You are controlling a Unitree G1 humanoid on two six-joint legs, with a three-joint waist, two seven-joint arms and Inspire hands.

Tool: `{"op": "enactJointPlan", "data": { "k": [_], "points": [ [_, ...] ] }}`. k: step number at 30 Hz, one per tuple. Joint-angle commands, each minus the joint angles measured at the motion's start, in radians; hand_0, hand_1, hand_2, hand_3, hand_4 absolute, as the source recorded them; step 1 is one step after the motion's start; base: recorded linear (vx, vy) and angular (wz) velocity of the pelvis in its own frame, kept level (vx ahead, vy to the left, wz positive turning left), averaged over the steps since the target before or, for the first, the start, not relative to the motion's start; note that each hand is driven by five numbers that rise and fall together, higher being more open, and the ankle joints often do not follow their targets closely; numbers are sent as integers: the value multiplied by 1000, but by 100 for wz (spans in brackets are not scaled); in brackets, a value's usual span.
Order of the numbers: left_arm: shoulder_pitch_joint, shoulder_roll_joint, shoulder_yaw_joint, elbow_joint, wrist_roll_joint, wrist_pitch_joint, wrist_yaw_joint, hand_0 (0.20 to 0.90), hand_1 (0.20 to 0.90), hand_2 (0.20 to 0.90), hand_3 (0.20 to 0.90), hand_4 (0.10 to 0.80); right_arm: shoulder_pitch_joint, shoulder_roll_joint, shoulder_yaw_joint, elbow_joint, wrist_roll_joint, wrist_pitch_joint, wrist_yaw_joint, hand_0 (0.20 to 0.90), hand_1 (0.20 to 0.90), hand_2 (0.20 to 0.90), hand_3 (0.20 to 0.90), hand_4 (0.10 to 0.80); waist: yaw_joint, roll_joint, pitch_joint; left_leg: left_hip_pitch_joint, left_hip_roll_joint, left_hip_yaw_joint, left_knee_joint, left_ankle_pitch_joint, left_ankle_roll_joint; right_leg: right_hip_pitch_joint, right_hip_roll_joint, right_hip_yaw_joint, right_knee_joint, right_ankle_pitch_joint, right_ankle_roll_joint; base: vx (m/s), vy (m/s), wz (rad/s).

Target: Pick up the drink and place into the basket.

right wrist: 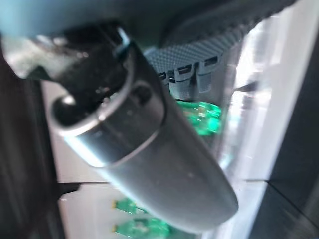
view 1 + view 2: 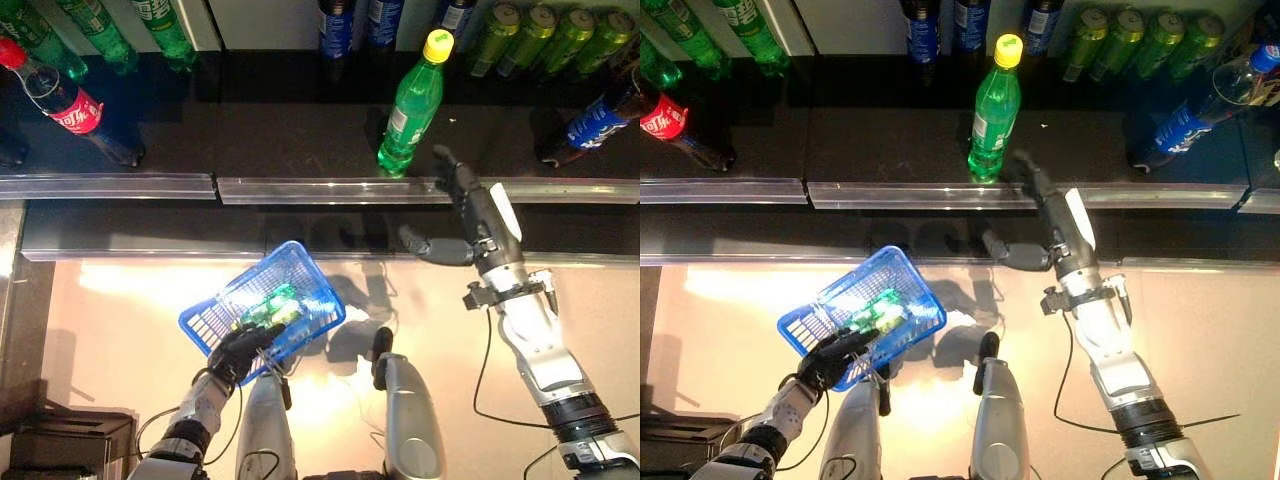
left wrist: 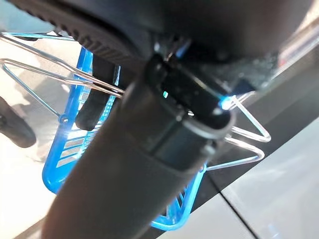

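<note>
Green plastic, capped in yellow, marks the drink bottle [image 2: 412, 105] that is standing upright at the front of a dark shelf [image 2: 300, 140], just behind the shelf's metal rail [image 2: 330, 190]. The robot's right hand [image 2: 478, 215] is reaching toward it from the right, fingers straight and thumb held wide, so the hand is spread and holding nothing; its fingertips are lying near the bottle's base, and whether they are touching it is unclear. The left hand [image 2: 238, 350] is curling round the wire handle [image 3: 60, 74] of a blue basket [image 2: 215, 318], which is hanging tilted over the pale floor with green items already lying inside. Judging by this, the reach for the drink is the step in hand, with grasping, lifting and placing all remaining. The next move is likely calling for the right hand to slide round the bottle's body and close firmly without tipping it. Other bottles are lining the shelf: a dark one with a red label [image 2: 62, 98] at the left, green ones [image 2: 100, 35] at the back. Labels are showing on several bottles, but no writing is being quoted.
</note>
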Motion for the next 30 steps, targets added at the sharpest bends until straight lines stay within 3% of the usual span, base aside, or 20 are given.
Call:
{"op": "enactJointPlan", "data": {
  "k": [1,14,30],
  "points": [
    [131,51,51,-55,-171,-2,-131,300,300,300,200,100,-24,-41,-101,-144,-22,-130,-68,900,900,900,900,800,-5,-11,-76,2,20,33,51,-5,29,43,-53,64,5,-19,80,0,0,0],
    [132,48,41,-54,-213,34,-175,300,300,300,200,100,-46,-51,-125,-159,1,-130,-137,900,900,900,900,800,-1,-14,-60,25,19,30,32,7,33,73,-45,61,-25,-6,81,25,-4,1],
    [105,56,-21,-46,-105,42,-173,300,300,300,200,100,-229,-41,-72,30,254,-92,-57,900,900,900,900,800,41,-11,-47,42,12,17,9,26,37,102,-43,33,-55,10,76,30,-11,3]
  ]
}}
